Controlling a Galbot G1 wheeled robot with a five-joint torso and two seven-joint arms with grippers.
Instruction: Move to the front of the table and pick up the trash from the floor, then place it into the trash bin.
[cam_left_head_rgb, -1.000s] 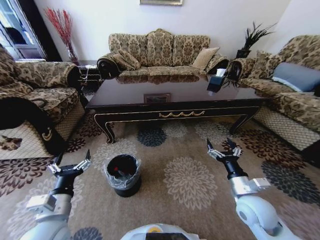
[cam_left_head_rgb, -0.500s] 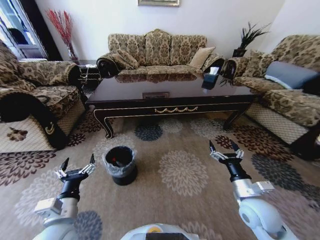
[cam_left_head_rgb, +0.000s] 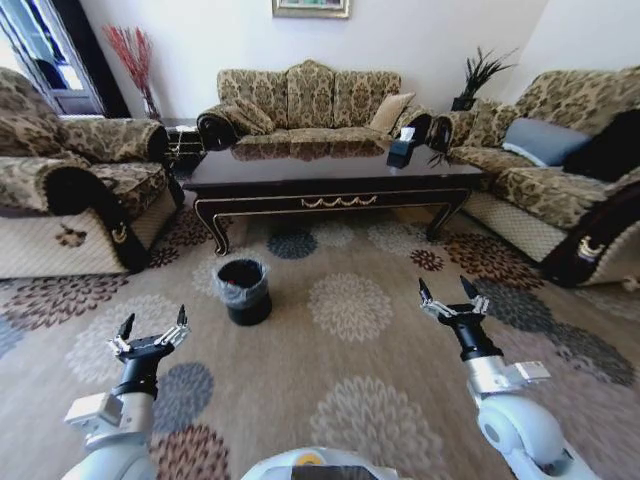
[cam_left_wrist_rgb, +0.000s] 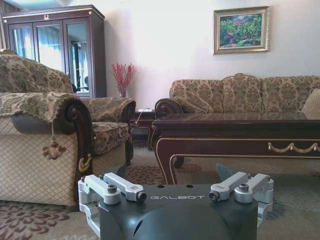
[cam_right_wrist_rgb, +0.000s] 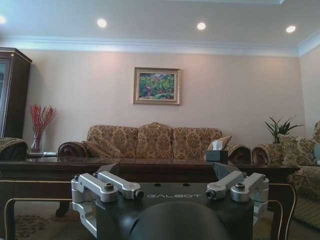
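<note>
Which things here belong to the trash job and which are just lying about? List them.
Job: bin, table, carpet, left gripper and right gripper, both open and empty above the carpet.

Just there: sofas, tissue box, grey cushion, plant, painting, red twigs, cabinet.

A floral-patterned three-seat sofa (cam_left_head_rgb: 305, 103) lines the far wall beneath a gold-framed landscape painting (cam_left_wrist_rgb: 241, 30), flanked by matching armchairs, a vase of red dried branches (cam_left_head_rgb: 133, 58), a dark glass-fronted cabinet (cam_left_wrist_rgb: 54, 48) and a potted green plant (cam_left_head_rgb: 474, 78).
</note>
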